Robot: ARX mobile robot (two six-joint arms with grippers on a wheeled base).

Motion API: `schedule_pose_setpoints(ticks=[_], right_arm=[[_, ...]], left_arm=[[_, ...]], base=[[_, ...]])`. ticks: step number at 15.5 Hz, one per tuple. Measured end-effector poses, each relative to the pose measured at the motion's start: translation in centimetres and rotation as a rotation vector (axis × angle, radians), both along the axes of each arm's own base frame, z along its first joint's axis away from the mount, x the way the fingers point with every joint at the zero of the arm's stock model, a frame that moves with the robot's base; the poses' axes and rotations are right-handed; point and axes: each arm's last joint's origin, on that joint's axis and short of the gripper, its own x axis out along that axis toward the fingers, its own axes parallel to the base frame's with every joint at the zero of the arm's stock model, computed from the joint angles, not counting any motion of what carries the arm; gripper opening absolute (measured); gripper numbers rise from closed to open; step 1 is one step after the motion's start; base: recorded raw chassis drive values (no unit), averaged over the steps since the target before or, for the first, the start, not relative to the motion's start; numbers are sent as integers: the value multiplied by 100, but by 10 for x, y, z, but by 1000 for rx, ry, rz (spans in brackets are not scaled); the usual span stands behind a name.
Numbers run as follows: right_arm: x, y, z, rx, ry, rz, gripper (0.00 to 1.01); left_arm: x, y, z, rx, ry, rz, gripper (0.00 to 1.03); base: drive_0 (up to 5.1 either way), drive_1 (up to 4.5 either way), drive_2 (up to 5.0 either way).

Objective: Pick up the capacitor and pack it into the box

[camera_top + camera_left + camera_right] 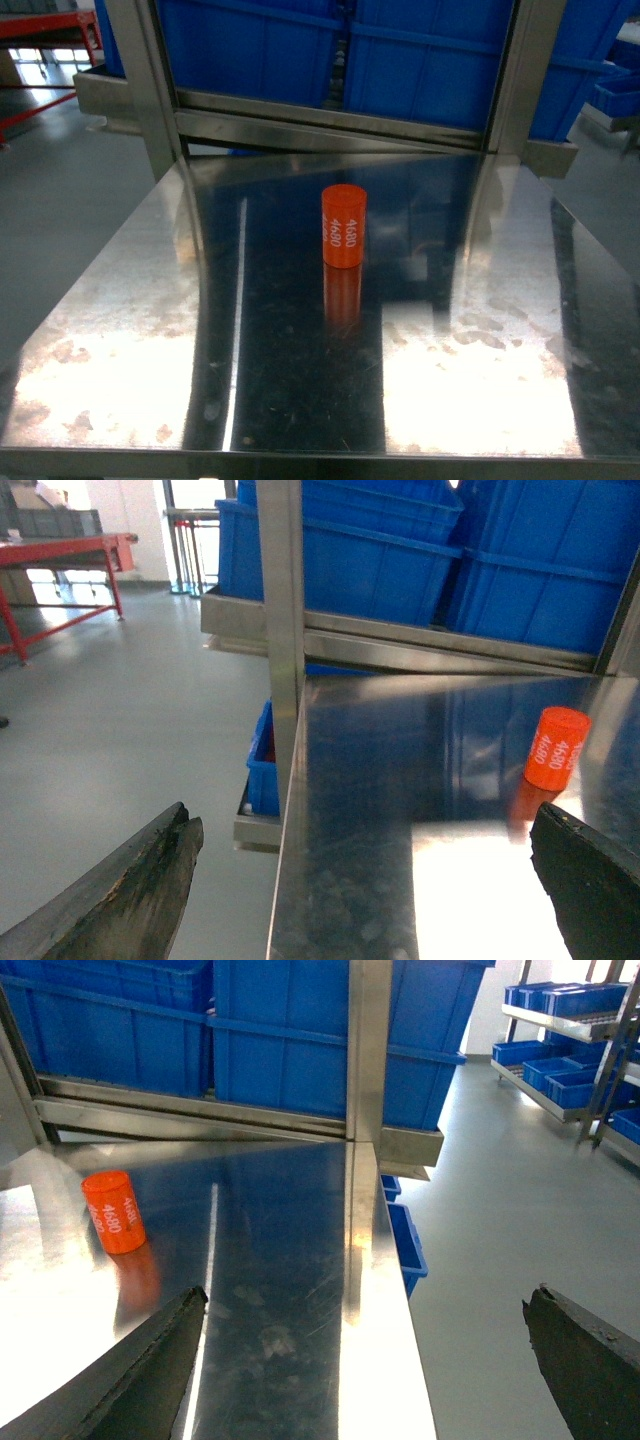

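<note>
Orange against bare steel: the capacitor [343, 227] stands upright near the middle of the table [130, 330], untouched; from our head camera it sits at about twelve o'clock, well short of the blue bins [420, 50] (no pink box shows in any view). Our left gripper [365, 875] is spread wide with the capacitor up at two o'clock; our right gripper [365, 1360] is equally wide, capacitor at ten o'clock; neither holds anything. We judge the task barely begun: grasping, finding the box and packing all remain.
</note>
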Motion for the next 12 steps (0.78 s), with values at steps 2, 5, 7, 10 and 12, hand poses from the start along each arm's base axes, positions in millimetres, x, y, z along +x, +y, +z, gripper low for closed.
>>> schedule_pose_setpoints(ticks=[2,5,7,10,12], right_arm=[[0,0,0,0,4,0,98],[0,0,0,0,4,0,98],[0,0,0,0,4,0,98],[0,0,0,0,4,0,98],[0,0,0,0,4,0,98]], left_arm=[[0,0,-1,0,5,1,98],[0,0,-1,0,8,1,98],[0,0,-1,0,8,1,98],[0,0,-1,0,8,1,98],[0,0,-1,0,8,1,98]], base=[[0,0,0],[0,0,0],[0,0,0],[0,0,0],[0,0,0]])
